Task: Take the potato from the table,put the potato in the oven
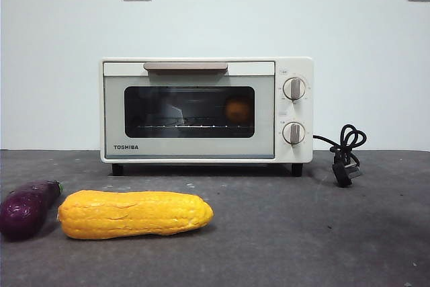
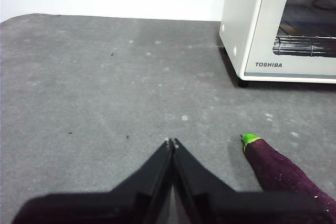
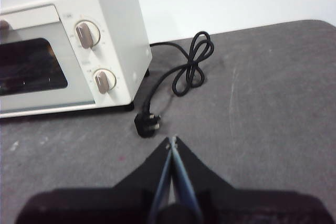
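Potato (image 1: 238,110): inside the oven (image 1: 201,146), on the rack's right side, behind the closed glass door. Oven stands at the tabletop's (image 1: 322,233) back, near the wall. Corn (image 1: 134,214) and eggplant (image 1: 27,207) lie in front, left of centre, tips nearly touching; cord (image 1: 344,154) coils right of the oven. Left pincer (image 2: 171,142) jaws together, above bare grey beside the eggplant. Right pincer (image 3: 171,140) jaws together, just short of the plug, open tabletop to its right.
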Action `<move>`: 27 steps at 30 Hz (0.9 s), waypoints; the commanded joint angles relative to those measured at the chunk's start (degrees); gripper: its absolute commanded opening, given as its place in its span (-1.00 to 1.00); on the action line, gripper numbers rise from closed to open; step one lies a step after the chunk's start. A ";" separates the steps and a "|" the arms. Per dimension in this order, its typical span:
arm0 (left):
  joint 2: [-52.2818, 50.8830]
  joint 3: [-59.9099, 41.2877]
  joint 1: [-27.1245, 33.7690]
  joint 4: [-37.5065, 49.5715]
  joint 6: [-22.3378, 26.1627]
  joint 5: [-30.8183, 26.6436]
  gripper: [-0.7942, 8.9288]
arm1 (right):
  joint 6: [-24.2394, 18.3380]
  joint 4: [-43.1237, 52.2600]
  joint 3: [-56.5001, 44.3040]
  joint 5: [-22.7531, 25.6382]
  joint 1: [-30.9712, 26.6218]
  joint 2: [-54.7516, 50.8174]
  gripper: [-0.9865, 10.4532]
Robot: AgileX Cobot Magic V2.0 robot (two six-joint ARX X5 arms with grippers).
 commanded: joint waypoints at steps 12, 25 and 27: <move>-0.15 -0.57 0.13 -0.48 -0.20 0.37 -0.84 | 2.51 -4.20 -0.42 0.15 0.09 -0.76 -0.83; -0.15 -0.57 0.13 -0.48 -0.20 0.37 -0.84 | 2.51 -4.22 -0.42 0.15 0.09 -0.72 -0.83; -0.15 -0.57 0.13 -0.48 -0.20 0.37 -0.84 | 2.51 -4.22 -0.42 0.15 0.09 -0.72 -0.83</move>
